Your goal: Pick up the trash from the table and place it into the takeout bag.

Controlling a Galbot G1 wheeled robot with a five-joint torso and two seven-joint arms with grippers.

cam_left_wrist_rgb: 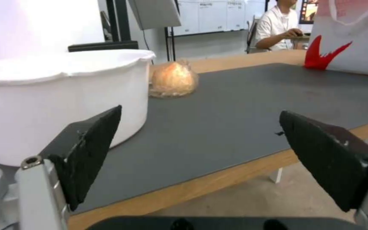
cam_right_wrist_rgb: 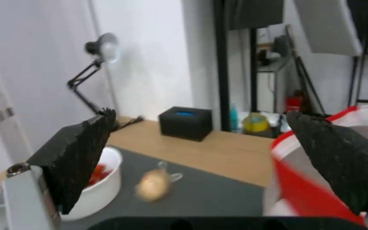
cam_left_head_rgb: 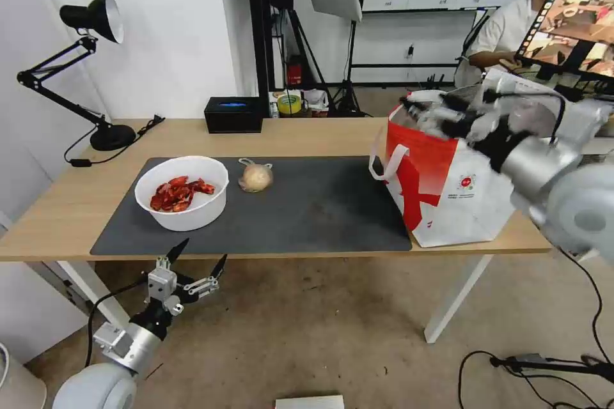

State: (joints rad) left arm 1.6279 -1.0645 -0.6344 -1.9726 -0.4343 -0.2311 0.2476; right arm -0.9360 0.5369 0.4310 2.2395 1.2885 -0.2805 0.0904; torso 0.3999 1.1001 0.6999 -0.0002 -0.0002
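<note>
A white round bowl (cam_left_head_rgb: 183,193) (cam_left_wrist_rgb: 43,102) (cam_right_wrist_rgb: 103,188) of red crayfish shells sits at the left of the dark mat (cam_left_head_rgb: 307,211). Beside it lies a small knotted clear bag (cam_left_head_rgb: 256,176) (cam_left_wrist_rgb: 173,80) (cam_right_wrist_rgb: 153,184) holding a beige lump. The takeout bag (cam_left_head_rgb: 448,185) (cam_left_wrist_rgb: 354,35) (cam_right_wrist_rgb: 311,188), white with red panels, stands at the mat's right end. My right gripper (cam_left_head_rgb: 425,112) (cam_right_wrist_rgb: 201,159) hovers open over the bag's mouth, nothing between its fingers. My left gripper (cam_left_head_rgb: 195,259) (cam_left_wrist_rgb: 201,153) is open, low in front of the table edge, near the bowl.
A black box with a blue top (cam_left_head_rgb: 233,114) and a black desk lamp (cam_left_head_rgb: 96,77) stand at the back of the light-wood table (cam_left_head_rgb: 64,204). Cables run over the floor at the right. A person sits behind the takeout bag at a screen.
</note>
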